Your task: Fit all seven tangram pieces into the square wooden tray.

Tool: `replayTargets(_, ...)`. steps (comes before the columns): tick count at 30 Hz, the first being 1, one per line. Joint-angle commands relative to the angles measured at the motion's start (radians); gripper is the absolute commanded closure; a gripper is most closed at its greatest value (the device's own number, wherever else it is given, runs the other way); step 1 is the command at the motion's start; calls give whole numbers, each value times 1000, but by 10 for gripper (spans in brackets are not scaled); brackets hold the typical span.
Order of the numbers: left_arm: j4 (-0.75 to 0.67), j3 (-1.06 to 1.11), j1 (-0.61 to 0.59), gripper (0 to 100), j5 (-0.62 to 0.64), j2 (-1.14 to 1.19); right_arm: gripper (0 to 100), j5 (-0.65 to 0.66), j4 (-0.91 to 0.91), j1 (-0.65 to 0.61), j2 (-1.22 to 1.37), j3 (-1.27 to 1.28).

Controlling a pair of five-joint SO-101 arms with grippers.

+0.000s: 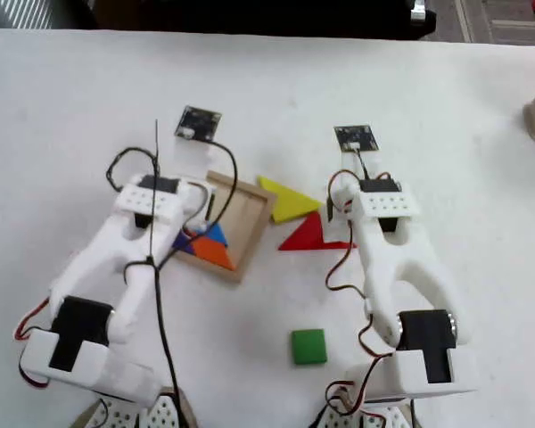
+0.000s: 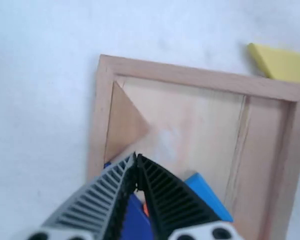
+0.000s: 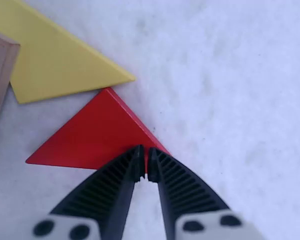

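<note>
Nearest the arms' bases, well behind both claws, a green square [image 1: 308, 346] lies flat on the white table [image 1: 446, 107], closer to the right arm than to the left.

The left claw [image 2: 136, 167] has its jaws pressed together with nothing between them; its tips hang over the inside of the square wooden tray [image 2: 190, 75]. Directly beneath the claw sits a dark blue piece [image 2: 137, 220] with a sliver of an orange piece [image 2: 146, 210] showing beside it. A light blue piece [image 2: 207, 192] lies just to one side of the jaws. Ahead of the tips the tray floor is bare wood; a darker tan triangle shows in one corner, and whether it is a piece or a shade I cannot tell.

The right claw [image 3: 144, 167] is likewise closed on nothing; its tips sit at the near edge of the red triangle [image 3: 95, 140], which lies flat on the table outside the tray and spreads ahead of the claw. Beyond the red triangle lies the yellow triangle [image 3: 55, 65], one of its shorter edges meeting the red one's far corner, one end just beside the tray's rim.

Farthest out, past each claw, a small dark board [image 1: 199, 123] and a second small board [image 1: 356, 138] are mounted on the arms with cables attached.
</note>
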Motion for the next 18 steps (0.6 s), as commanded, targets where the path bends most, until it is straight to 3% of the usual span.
replayTargets(1, 9, -38, -15, 977, -9, -54, 978, 12, -18, -10, -7, -48)
replayTargets(7, -66, 121, -13, 974, -17, -239, 978, 5, 7, -12, -16, -48)
replayTargets(12, -157, 193, -7, 974, -17, -280, 981, 15, 176, -54, -110, -54)
replayTargets(18, -161, 193, -12, 974, -18, -280, 981, 275, 239, -124, -338, 118)
